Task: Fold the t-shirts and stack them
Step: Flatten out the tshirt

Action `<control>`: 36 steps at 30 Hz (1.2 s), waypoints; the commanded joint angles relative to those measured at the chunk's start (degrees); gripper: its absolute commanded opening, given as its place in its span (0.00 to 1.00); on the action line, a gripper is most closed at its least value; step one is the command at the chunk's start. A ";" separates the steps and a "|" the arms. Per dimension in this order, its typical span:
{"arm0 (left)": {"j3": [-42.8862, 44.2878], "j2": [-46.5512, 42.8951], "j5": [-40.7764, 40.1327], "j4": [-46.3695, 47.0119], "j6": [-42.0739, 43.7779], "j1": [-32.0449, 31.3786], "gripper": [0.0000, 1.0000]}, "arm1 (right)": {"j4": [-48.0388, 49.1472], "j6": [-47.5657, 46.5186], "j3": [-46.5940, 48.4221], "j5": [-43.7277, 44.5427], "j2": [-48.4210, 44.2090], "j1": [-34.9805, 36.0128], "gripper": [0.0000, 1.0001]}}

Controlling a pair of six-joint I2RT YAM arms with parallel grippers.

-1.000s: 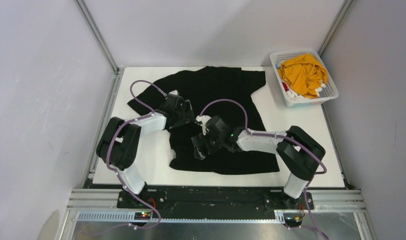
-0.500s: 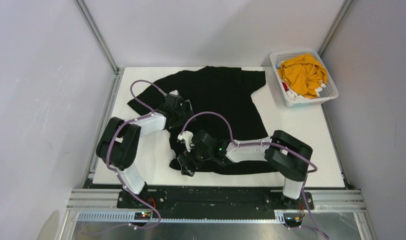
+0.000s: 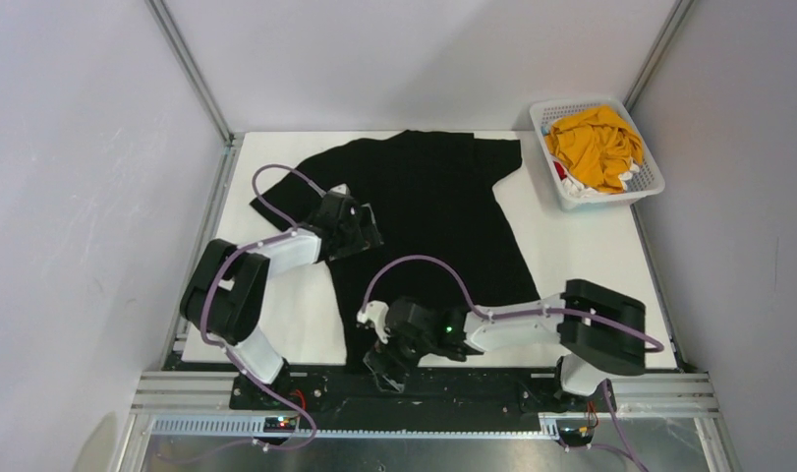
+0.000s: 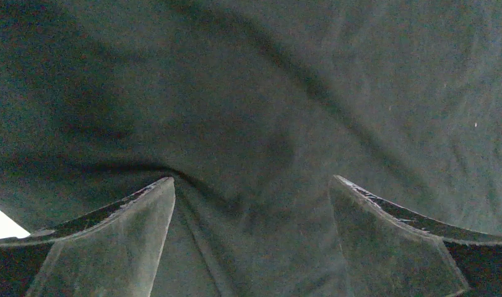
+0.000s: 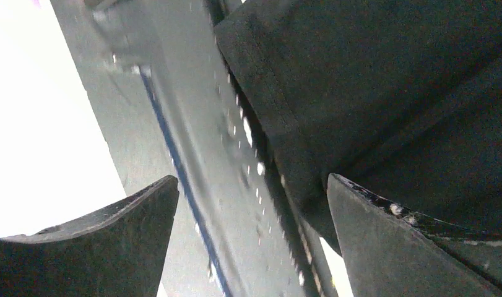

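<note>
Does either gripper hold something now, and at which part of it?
Nothing is held. The left gripper is open over the black shirt; the right gripper stands open at its near hem.

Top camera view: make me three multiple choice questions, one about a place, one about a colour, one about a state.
1. Where on the table is the basket? A near left corner; B far right corner; C centre.
2. What colour is the spread-out shirt? A black; B blue; C green.
3. The left gripper is: A shut on the shirt; B shut on the basket; C open.
Answers: B, it sits at the far right corner; A, the shirt is plain black; C, its fingers stand wide apart over the shirt.
</note>
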 commanded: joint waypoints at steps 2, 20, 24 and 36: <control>-7.13 -5.90 3.14 -2.58 -2.03 -0.77 1.00 | -12.10 5.40 -5.22 4.67 -10.54 2.05 0.95; -23.62 -29.40 -13.76 -16.35 -22.86 -31.50 1.00 | -31.96 29.65 -16.10 27.90 -41.23 -38.11 0.99; -10.19 -33.75 -28.80 -29.09 -16.71 -32.24 1.00 | -34.98 32.05 -17.73 26.54 -41.35 -42.62 0.99; 19.89 -8.53 -15.40 -23.59 7.66 -12.01 1.00 | -37.48 33.31 -25.85 20.70 -49.14 -47.99 0.99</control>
